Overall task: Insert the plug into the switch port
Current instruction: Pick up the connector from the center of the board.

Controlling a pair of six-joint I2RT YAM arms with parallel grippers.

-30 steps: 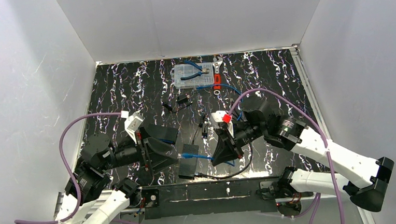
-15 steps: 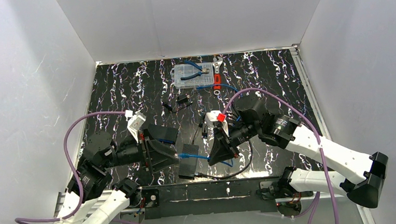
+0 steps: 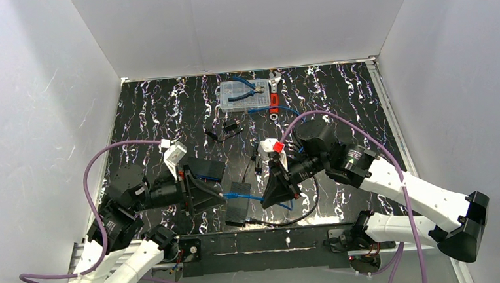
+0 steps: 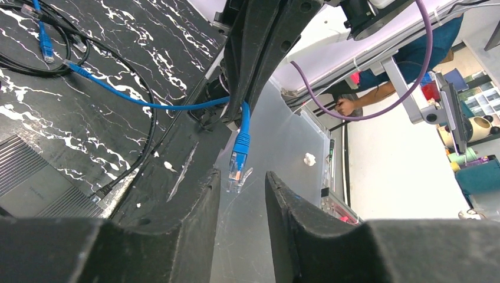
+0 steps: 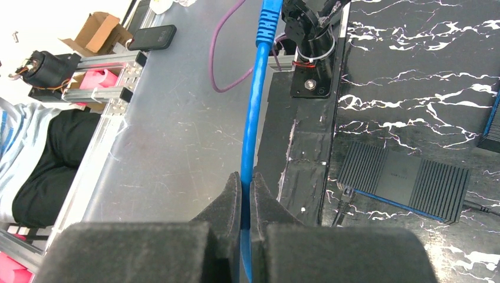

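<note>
My left gripper (image 4: 243,177) is released. Its two black fingers stand apart, and the clear-tipped blue plug (image 4: 237,166) points into the gap between them, nearer one finger. I cannot tell whether it touches that finger.

My right gripper (image 5: 245,177) is clenched on the thin blue network cable (image 5: 252,106) a stretch behind the plug. It holds the cable in the air so that it runs across towards my left fingers.

The small flat matte-black ribbed box (image 5: 407,180) lies on the black white-veined table (image 3: 166,107), close to its near edge, between my two grippers and just below the raised cable. The plug is off the box and not inserted. A black lead meets one edge of the box, but I cannot make out the switch port itself.
</note>
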